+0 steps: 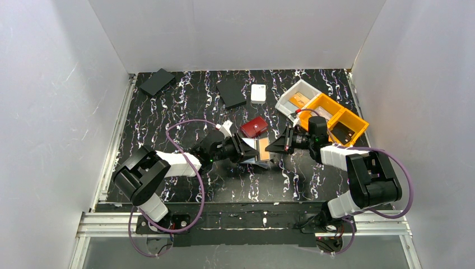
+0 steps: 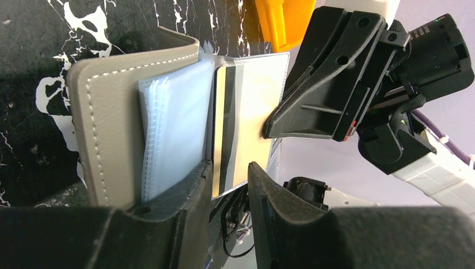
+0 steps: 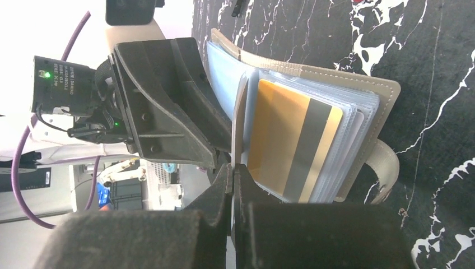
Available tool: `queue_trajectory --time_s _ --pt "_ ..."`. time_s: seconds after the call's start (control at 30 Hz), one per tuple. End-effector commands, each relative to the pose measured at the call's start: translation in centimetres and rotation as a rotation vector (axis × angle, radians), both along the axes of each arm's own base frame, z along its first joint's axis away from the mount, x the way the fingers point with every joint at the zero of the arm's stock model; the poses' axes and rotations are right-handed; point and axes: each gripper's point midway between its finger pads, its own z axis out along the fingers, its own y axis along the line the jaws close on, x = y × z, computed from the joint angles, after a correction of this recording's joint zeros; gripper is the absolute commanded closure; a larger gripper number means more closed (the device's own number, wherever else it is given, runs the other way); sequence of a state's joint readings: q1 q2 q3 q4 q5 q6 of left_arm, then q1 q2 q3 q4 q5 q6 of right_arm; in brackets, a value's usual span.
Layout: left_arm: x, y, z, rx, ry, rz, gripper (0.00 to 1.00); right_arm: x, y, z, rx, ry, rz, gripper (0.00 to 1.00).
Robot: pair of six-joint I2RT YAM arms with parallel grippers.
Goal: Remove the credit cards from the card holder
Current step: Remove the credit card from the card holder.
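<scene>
Centrally in the top view, the card holder [image 1: 259,150] sits open between both claws. The right claw [image 3: 231,171] is clamped on its inner page; the left claw [image 2: 227,168], slightly open, straddles the orange card [image 3: 274,134].

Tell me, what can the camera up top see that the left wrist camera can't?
Only the top view shows the dark red case, the black squares and the white tray. Only the wrist views show the clear sleeves and the dark stripe on the orange card. Both show the grey card holder lying open, the right end effector pinching one of its pages, and the left end effector with its fingers apart at the card.
</scene>
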State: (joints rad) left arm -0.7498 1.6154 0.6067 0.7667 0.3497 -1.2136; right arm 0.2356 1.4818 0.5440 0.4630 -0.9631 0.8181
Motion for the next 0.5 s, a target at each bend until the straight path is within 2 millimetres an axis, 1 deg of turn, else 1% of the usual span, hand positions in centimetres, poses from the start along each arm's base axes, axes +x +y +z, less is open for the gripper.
queue_trajectory --time_s 0.0,0.2,0.3,0.4,0.47 --pt "1.06 -0.83 6.19 -0.14 -0.124 0.023 0.74 -0.74 0.52 0.92 -0.002 -0.051 0.075 0.99" --pt "1.02 -1.0 6.56 -0.166 -0.121 0.022 0.79 -1.01 0.76 0.48 -0.012 -0.041 0.084 0.99" --pt "1.15 -1.17 6.85 -0.186 -0.124 0.022 0.8 -1.11 0.81 0.09 -0.027 -0.039 0.086 0.99" --pt "1.16 -1.46 6.64 -0.185 -0.12 0.009 0.74 -1.19 0.96 0.31 -0.016 -0.04 0.095 0.99" --pt "1.14 -1.57 6.24 -0.179 -0.114 0.004 0.71 -1.24 1.14 0.82 0.01 -0.034 0.097 0.99"
